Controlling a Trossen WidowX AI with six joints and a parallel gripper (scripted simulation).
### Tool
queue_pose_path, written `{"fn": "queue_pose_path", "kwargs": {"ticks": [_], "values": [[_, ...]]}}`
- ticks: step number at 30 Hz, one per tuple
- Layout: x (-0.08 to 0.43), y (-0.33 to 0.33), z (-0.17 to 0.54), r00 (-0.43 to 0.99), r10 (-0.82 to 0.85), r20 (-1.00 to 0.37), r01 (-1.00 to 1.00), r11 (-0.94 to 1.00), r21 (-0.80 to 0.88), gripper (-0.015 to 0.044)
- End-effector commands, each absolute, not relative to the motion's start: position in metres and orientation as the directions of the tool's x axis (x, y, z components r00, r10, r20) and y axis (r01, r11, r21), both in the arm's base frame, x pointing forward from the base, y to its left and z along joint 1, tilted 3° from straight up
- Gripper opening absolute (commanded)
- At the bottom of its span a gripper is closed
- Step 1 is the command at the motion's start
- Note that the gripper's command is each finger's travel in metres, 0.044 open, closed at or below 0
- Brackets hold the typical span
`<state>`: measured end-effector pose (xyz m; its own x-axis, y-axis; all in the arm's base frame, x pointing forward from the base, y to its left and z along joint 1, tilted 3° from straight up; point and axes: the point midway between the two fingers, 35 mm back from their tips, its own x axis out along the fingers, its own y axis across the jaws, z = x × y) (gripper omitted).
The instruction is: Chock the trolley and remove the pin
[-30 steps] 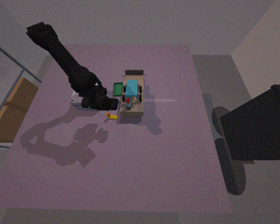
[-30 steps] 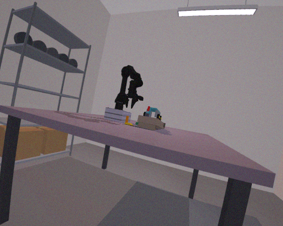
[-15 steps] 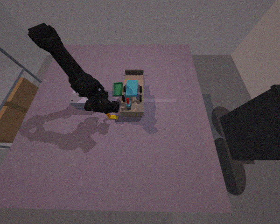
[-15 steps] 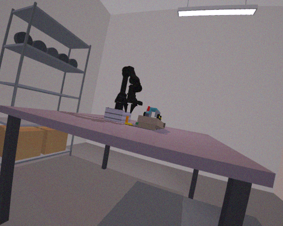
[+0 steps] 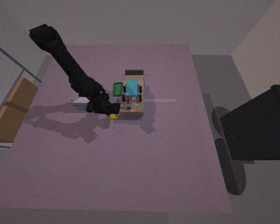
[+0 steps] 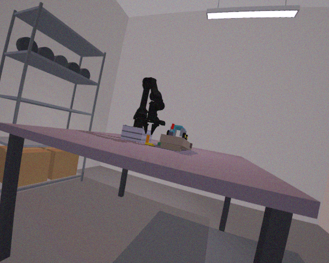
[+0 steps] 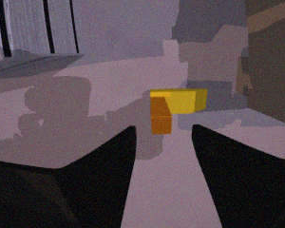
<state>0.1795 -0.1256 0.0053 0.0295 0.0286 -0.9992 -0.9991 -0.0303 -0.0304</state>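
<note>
The yellow chock [image 5: 113, 117] [image 6: 149, 144] [image 7: 182, 101] lies on the table beside the ramp's pin end, its orange handle [image 6: 147, 139] [image 7: 161, 124] standing up. My gripper [image 6: 149, 132] [image 7: 164, 131] is partly open and empty, above the chock; in the wrist view the handle shows between and just beyond the fingertips. In the top view the arm hides the fingertips. The blue trolley [image 5: 131, 87] [image 6: 179, 127] with black wheels stands on the tan ramp [image 5: 135, 113] [image 6: 173, 143] [image 7: 271, 62]. The red-headed stop pin [image 5: 127, 100] [image 6: 172, 126] is upright in its holder at the trolley's end.
The green tray [image 5: 117, 89] [image 6: 159, 143] sits against the ramp's side, beside the trolley. A pale grey slotted block [image 5: 82, 100] [image 6: 132, 133] [image 7: 28, 28] stands on the other side of the chock, partly under the arm in the top view. The ramp has a dark end board [image 5: 134, 72].
</note>
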Motion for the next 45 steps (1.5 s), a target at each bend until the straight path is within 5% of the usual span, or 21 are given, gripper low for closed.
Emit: {"fn": "queue_pose_path", "kwargs": {"ticks": [1,31,35,45], "values": [[0.179,-0.124,-0.002,0.026,0.035,-0.999,-0.999,-0.027,-0.027,0.0190],[0.179,-0.122,-0.039,0.026,0.036,-0.999,-0.999,-0.027,-0.027,0.0190],[0.180,-0.123,-0.036,0.028,0.030,-0.999,-0.999,-0.030,-0.029,0.0085],[0.180,-0.124,-0.033,0.028,0.031,-0.999,-0.999,-0.030,-0.028,0.0000]]}}
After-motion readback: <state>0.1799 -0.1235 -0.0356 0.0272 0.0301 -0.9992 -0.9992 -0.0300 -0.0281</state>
